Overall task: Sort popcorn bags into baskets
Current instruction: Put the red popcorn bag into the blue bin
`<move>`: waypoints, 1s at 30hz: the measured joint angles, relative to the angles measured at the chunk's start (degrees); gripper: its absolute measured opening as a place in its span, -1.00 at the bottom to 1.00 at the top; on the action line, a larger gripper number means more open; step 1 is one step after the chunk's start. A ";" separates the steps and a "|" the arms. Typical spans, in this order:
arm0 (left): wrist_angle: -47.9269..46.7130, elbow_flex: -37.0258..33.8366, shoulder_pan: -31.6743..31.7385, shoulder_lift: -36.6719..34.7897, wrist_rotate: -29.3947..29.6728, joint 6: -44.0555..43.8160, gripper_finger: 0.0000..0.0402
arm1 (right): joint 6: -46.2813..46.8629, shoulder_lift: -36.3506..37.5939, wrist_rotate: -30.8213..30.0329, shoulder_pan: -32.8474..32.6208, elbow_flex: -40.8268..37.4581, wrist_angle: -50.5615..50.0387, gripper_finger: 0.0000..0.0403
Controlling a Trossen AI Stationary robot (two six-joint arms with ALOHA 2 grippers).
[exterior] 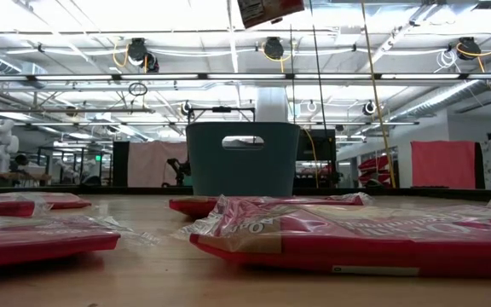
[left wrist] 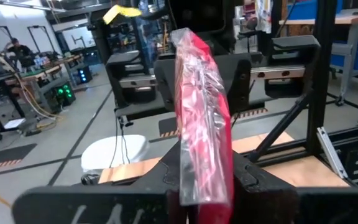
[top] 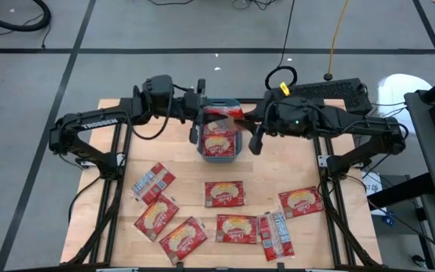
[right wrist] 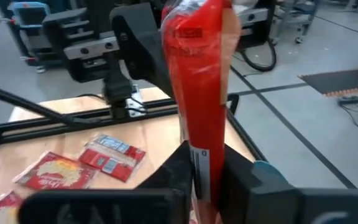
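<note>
I see both grippers, left (left wrist: 207, 186) and right (right wrist: 204, 180), pinching one red plastic popcorn packet (top: 221, 113) above the teal rectangular plastic bin's rim (top: 219, 158).

Table (top: 293, 162): light wood top, dark frame rails along both my sides.
Bin (top: 219, 155): teal, standing on the table at the far middle; holds a red bag face up.
Bags on table: seven, all lying flat on the near half, apart from the bin.
Middle bag (top: 225, 193): red face up, alone, just near of the bin.
Left group (top: 157, 204): three bags; farthest one (top: 152, 183) shows printed back.
Right group (top: 285, 219): bags; one (top: 276, 234) back up.
</note>
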State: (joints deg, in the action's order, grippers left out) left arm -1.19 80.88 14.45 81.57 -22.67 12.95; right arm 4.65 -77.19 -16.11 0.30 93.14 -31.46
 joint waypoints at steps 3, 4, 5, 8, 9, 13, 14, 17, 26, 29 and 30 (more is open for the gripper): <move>-0.13 0.00 -0.05 -0.01 1.52 -2.92 -0.75 | -0.01 0.04 2.06 1.60 0.00 -0.45 -0.90; -0.46 0.00 -0.08 -0.01 3.29 -4.84 -0.75 | -0.01 0.04 2.07 1.97 0.00 -0.74 -0.91; -0.68 0.00 -0.08 0.00 4.89 -7.02 -0.74 | -0.01 0.04 2.05 2.22 0.00 -0.98 -0.91; -0.64 0.12 -0.08 0.01 8.27 -10.17 -0.63 | -0.05 0.45 2.37 2.89 -0.02 -1.13 -0.87; -0.79 0.17 -0.04 0.00 8.90 -10.68 -0.56 | -0.02 0.52 2.07 3.04 -0.02 -1.23 -0.86; -3.18 0.23 -0.16 -1.54 12.28 -11.11 -0.19 | -0.10 1.16 -0.49 3.07 -0.07 -2.16 -0.87; -4.28 0.24 -0.16 -2.52 13.21 -11.92 -0.09 | -0.52 1.56 -0.55 3.07 -0.07 -2.14 -0.89; -6.58 0.26 -0.05 -5.44 18.39 -14.82 0.18 | -1.81 2.79 -0.83 2.70 -0.05 -2.18 -0.92; -26.47 0.24 1.81 -15.90 25.71 -31.04 0.40 | -32.38 2.28 0.03 -0.98 0.05 8.33 -0.83; -34.96 0.24 2.04 -18.21 27.35 -35.15 0.33 | -46.19 -0.05 -5.04 -2.62 0.02 9.67 -0.85; -37.67 0.26 2.00 -18.79 27.78 -36.52 0.30 | -50.58 -1.21 -9.35 -3.25 0.00 11.23 -0.85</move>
State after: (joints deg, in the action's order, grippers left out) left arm -38.86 81.14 16.45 62.78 5.11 -23.57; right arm -45.93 -78.39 -25.46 -2.94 93.14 -20.24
